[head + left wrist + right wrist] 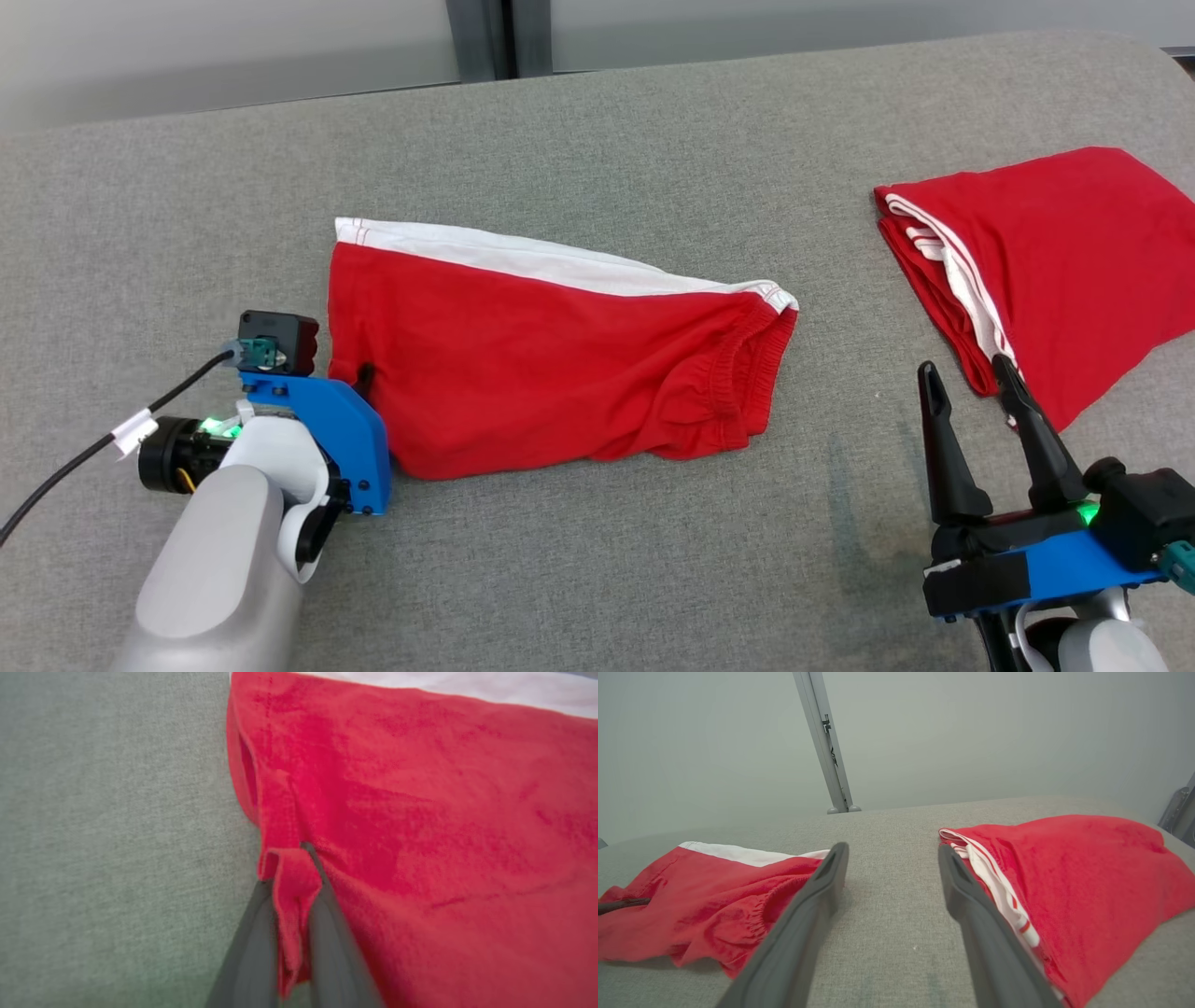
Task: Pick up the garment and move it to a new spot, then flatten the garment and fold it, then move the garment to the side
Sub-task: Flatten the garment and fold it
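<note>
garment (551, 373): red shorts w/ white strip along far edge. spread flat on grey cushioned surface (597, 121), about mid head view. elastic waistband bunched at 3 o'clock end, leg hem at 9 o'clock end.

left gripper (287, 868): comes in from 8 o'clock of head view. pale forearm (210, 569) low over surface, blue bracket (350, 434) and black wrist cam (277, 341) on top, pointing toward 3 o'clock into hem. in left wrist view, fingers (252, 952) drawn close tog. w/ small raised fold of red hem pinched between them. clamped on garment at its 9 o'clock edge, near the front corner. rest of cloth flat on surface.

right gripper (965, 366): sits at 4 o'clock of head view, pointing to 12. jaws wide apart, nothing between them, only bare grey surface beyond in right wrist view. placed between the two cloths, well apart from garment.

second red garment (1074, 252): folded, white stripes along its 9 o'clock edge, lying at 2 o'clock of head view, well apart from garment. near corner just beside right gripper's outer finger; touching or not, can't tell.
</note>
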